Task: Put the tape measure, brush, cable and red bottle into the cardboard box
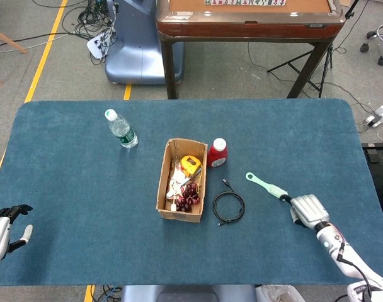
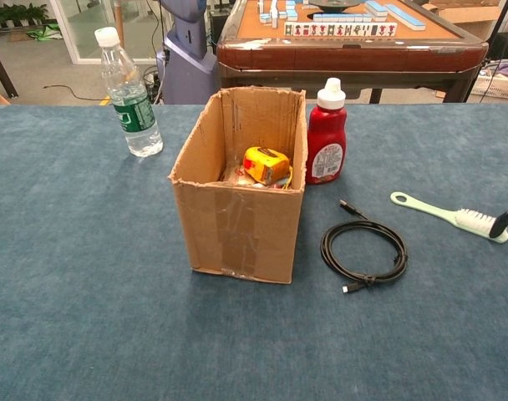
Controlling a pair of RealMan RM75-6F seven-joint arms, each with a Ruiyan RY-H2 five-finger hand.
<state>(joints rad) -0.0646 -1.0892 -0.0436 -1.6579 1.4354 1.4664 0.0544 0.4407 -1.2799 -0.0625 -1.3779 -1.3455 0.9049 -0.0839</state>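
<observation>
Setting: a blue felt-covered tabletop [image 1: 72, 189] stands on a grey floor, with a wooden mahjong table [image 1: 248, 19] behind it; it carries all the task's things.
Right hand: the robot's right hand [image 1: 308, 210] lies palm-down at the bristle end of the brush, fingers curled in; only a dark fingertip shows in the chest view, touching the bristles. Whether it grips the brush or merely rests against it, I cannot tell.
Pale green plastic brush [image 2: 449, 217]: flat on the tabletop, handle pointing toward the box, so the bristle end is the nearest part to the right hand; probably why the hand meets it there.
Black coiled cable [image 2: 364, 252]: loose on the tabletop between brush and box, not yet packed.
Red plastic bottle with white cap [image 2: 326, 144]: upright just beside the box's right wall, outside it.
Open brown cardboard box [image 2: 237, 225]: mid-table, top open for dropping things in.
Yellow tape measure [image 2: 266, 164]: already inside the box, lying on other items, dark red ones among them.
Clear water bottle with green label [image 2: 130, 98]: well to the left, no part of the task.
Left hand: the left hand [image 1: 5, 229] hangs at the tabletop's near-left edge, fingers apart, holding nothing, likely parked while the right works.
</observation>
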